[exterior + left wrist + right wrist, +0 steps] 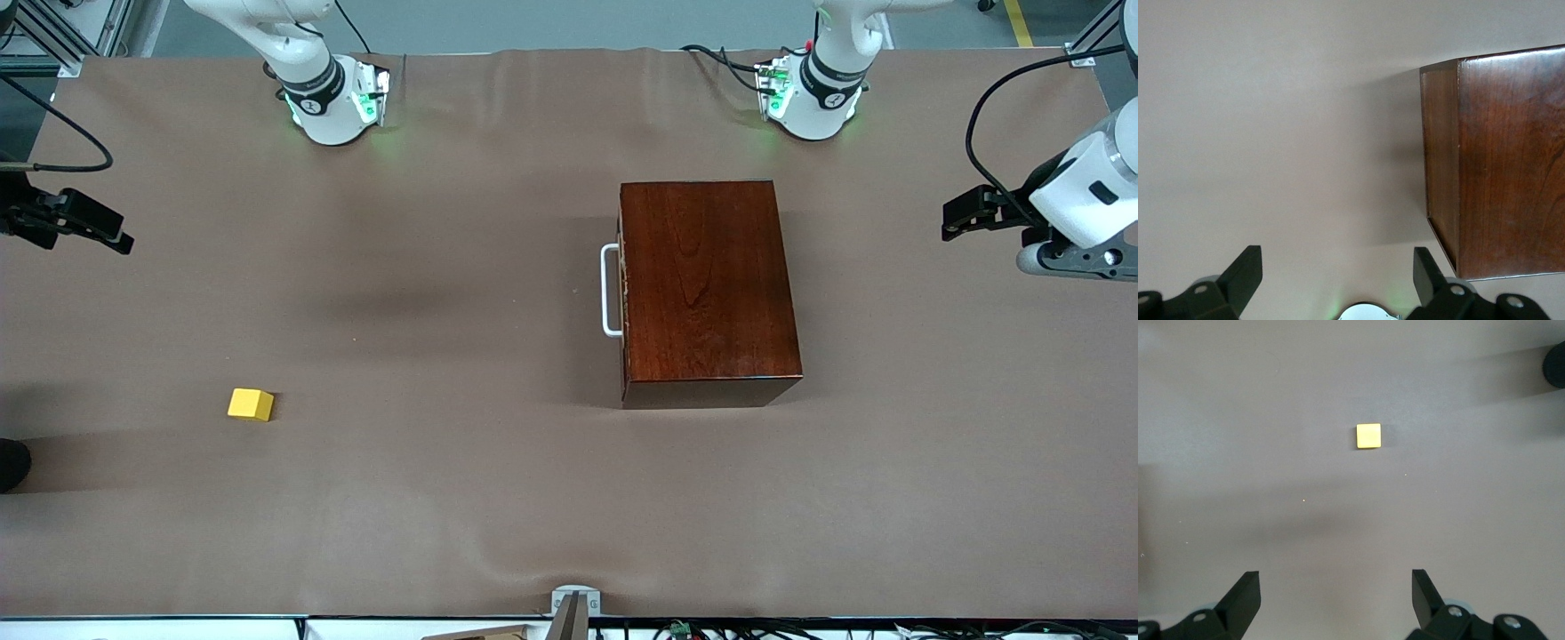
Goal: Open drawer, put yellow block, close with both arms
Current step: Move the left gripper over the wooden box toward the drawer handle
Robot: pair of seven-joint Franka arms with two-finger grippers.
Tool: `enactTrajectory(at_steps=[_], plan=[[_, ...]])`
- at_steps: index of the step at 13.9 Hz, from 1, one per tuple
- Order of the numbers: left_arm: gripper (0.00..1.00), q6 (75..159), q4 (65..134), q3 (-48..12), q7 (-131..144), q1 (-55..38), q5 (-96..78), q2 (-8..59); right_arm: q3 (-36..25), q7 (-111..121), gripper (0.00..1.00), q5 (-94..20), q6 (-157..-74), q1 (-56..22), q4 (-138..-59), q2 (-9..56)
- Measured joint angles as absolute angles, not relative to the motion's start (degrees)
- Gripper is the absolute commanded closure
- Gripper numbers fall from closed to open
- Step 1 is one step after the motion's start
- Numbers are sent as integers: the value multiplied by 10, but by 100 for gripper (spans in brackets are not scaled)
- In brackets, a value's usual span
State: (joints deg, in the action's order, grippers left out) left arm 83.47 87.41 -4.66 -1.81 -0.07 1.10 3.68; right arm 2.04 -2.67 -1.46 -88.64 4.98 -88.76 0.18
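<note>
Brown-covered desk (498, 498) carries a dark wood box (707, 289) toward left arm's end; its drawer (625, 293) is shut, white handle (609, 291) facing right arm's end. Both arms wait up high at desk's ends. Left gripper (1338, 273) over bare desk beside box, jaws open, empty. Right gripper (1336, 590) also wide open, empty. Yellow block (251, 404) sits alone on desk toward right arm's end, nearer front cam than box, well apart.

Block (251, 404) nearer cam, twd right arm's end — box (707, 289) apart.
</note>
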Motion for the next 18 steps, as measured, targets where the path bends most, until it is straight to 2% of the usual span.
enactTrajectory(at_steps=[14,18], plan=[[0,837,873,-68,57,-30,11,57,21,-27,0,-15,-886,50,-888,2],[0,840,845,-69,83,-53,11,82,21,-27,0,-15,-886,50,-888,2]])
